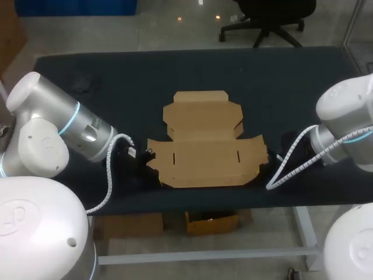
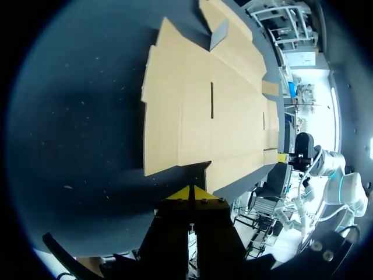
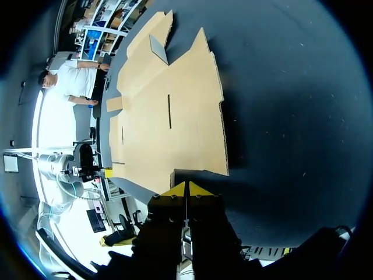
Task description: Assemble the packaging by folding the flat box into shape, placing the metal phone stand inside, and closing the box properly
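While the brown cardboard box lay flat and unfolded at the middle of the dark table, both arms sat low at its two ends. From the head camera, the sheet's narrower lid panel pointed to 12 o'clock. Its wide panel, cut by two short slits, stretched from 9 to 3 o'clock, with the near edge close to the table's 6 o'clock rim. Small side flaps spread out flat at both ends.

The left jaws sat at the box's 9 o'clock edge. The left wrist camera showed their yellow fingertips pressed together into one point, with nothing between them and the cardboard's edge directly ahead. The right jaws mirrored them at the 3 o'clock edge, their yellow tips likewise closed tight on nothing and the cardboard just in front. Whether either pair actually touched the sheet could not be told.

The left arm came in from 8 o'clock and the right arm from 4 o'clock, each trailing a white coiled cable toward its wrist.
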Tool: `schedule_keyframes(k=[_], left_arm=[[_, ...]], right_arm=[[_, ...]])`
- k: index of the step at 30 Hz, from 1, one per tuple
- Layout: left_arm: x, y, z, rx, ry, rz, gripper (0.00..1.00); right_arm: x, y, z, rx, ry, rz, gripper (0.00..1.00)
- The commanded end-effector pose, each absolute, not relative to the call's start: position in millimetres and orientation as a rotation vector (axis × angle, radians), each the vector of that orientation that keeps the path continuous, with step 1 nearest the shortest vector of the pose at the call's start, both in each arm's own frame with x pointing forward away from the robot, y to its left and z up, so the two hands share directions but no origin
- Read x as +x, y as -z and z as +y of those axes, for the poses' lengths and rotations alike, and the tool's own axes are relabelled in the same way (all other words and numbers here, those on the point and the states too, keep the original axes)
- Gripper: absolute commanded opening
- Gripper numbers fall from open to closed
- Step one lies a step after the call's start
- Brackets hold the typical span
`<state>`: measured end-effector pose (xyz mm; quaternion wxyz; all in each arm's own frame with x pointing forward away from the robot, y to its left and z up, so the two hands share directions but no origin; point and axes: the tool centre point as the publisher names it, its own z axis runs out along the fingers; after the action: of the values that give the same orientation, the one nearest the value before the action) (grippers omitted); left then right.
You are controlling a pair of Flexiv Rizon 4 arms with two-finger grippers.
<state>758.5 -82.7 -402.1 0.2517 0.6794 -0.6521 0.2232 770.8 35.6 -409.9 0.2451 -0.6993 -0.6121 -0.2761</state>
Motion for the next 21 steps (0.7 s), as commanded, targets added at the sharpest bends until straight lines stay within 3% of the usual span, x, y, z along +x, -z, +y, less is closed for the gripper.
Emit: schedule_keyframes(k=[1, 21], left_arm=[[759.2, 405.2, -83.8, 1.847, -0.602, -1.769, 0.0], [762.9, 397.2, -93.6, 1.836, -0.611, -1.81, 0.0]], right_arm=[[771.2, 411.7, 34.9, -1.902, 0.75, -1.662, 0.0], [771.8, 407.1, 38.9, -1.954, 0.708, -1.591, 0.0]])
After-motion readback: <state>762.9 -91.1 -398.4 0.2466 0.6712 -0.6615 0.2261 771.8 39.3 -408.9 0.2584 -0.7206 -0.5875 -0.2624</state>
